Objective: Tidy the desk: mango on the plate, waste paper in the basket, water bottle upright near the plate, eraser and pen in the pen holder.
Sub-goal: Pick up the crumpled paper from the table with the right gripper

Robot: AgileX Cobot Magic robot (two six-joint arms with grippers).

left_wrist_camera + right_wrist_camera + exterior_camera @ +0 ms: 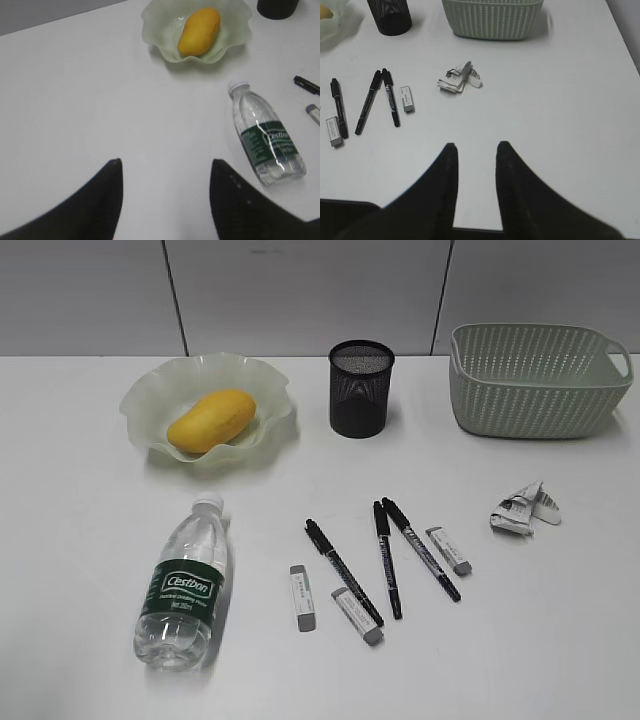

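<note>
So far only one item looks ticked off: the mango (211, 420) is already sitting in the ruffled green glass plate (150, 390). Everything else is still to do. The left gripper (165, 167) hangs over bare desk (75, 100) with its jaws apart and nothing between them; from where it sits the plate is up ahead and a bit to the right, and the Cestbon water bottle (265, 137) is lying on its side off to the right, cap pointing toward the plate, so it still needs standing up. The right gripper (476, 150) has its jaws only narrowly apart, also empty, with the crumpled waste paper (459, 80) ahead of it and slightly left, and the pale green basket (492, 20) farther ahead beyond that, still without the paper as far as I can see. Off to its left are three black pens (369, 102) and the erasers (407, 98) lying loose on the desk, with the black mesh pen holder (390, 15) up at the far left, looking empty. I'd say roughly one job in four done.
</note>
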